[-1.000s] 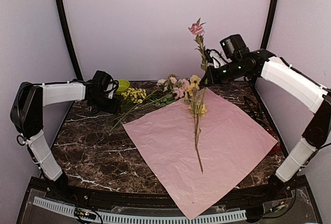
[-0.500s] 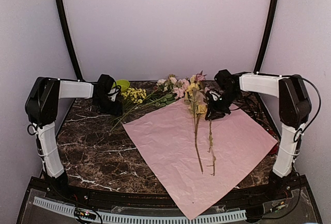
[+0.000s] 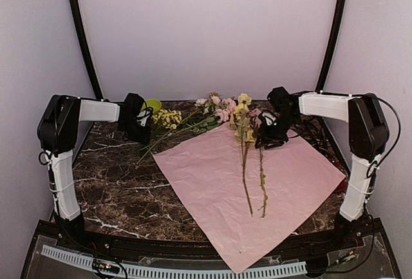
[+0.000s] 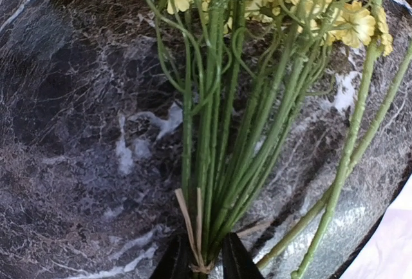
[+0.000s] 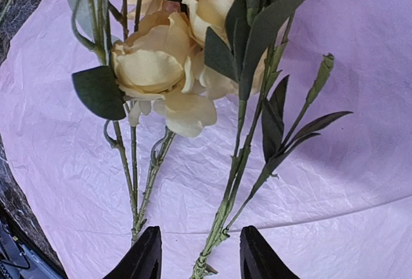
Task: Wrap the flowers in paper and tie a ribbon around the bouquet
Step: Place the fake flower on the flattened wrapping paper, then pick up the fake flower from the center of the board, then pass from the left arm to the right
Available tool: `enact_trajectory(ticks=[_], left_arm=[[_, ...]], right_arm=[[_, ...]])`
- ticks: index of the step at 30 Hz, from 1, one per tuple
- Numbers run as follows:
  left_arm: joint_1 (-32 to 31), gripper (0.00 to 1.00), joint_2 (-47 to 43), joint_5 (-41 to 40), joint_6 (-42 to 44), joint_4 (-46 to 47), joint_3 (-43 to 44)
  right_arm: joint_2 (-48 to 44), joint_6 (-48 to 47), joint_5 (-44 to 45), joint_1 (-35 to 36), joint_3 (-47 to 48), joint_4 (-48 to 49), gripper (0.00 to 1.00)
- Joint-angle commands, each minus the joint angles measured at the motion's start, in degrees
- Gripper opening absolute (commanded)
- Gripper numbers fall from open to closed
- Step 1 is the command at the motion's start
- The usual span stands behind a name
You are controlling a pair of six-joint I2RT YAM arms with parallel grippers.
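Two arms reach in over a dark marble table, and most of its middle and 4 o'clock side lies under the paper, a big pink sheet set cornerwise, one corner hanging past the near edge at 6 o'clock. Up at 12 o'clock, the flowers lie heaped at the paper's far corner, pink and cream heads mixed with green leaves. Two long stems run from that heap down the sheet toward 6 o'clock, side by side: the left stem and the right stem, both flat on the paper. Over at 10 o'clock, off the paper, the yellow bunch fans out on bare marble, and the left gripper has its jaws drawn in tight on the tied base of those green stems, a strand of straw-coloured tie between the fingertips. At 1 o'clock the right gripper hangs low over the sheet, jaws partly apart, a leafy stem lying loose in the gap, nothing clamped. Last, a little green bowl at 11 o'clock, just behind the yellow blossoms.
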Motion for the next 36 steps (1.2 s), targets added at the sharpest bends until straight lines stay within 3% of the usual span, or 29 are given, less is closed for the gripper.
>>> enact_trajectory(ticks=[1, 4, 8, 13, 18, 23, 28, 32, 36], left_arm=[[0.87, 0.13, 1.29, -1.07, 1.16, -0.74, 1.96], [1.05, 0.00, 1.27, -0.98, 1.33, -0.70, 2.07], [1.06, 0.00, -0.89, -0.70, 0.91, -1.34, 2.08], [0.79, 0.00, -13.80, 3.51, -1.30, 6.72, -5.63], [-2.44, 0.00, -25.57, 2.43, -2.76, 7.93, -8.92], [-10.22, 0.00, -38.45, 6.87, -4.33, 16.24, -14.12], [-16.77, 0.00, -47.57, 23.97, -11.98, 38.86, -25.12], [-22.46, 0.00, -47.43, 28.00, -14.87, 48.95, -28.10], [-26.43, 0.00, -45.68, 29.69, -15.66, 56.29, -29.48]], right_arm=[[-5.50, 0.66, 3.32, 0.24, -1.27, 0.04, 0.43], [-7.48, 0.76, 4.14, 0.32, -1.32, -0.46, 0.43], [-11.05, 1.06, 5.01, 0.50, -1.49, -0.72, 0.43], [-15.81, 1.47, 6.67, 1.27, -1.40, 0.26, 0.44], [-21.99, -1.72, 3.93, 5.35, -2.98, 8.57, 0.45], [-27.82, -4.24, -4.49, 12.31, -6.95, 25.48, 0.47], [-30.47, 0.81, -12.92, 17.84, -13.78, 49.28, 0.50], [-27.87, 9.16, -18.64, 20.71, -18.46, 70.46, 0.54], [-23.09, 12.20, -18.60, 23.14, -15.07, 75.90, 0.57]])
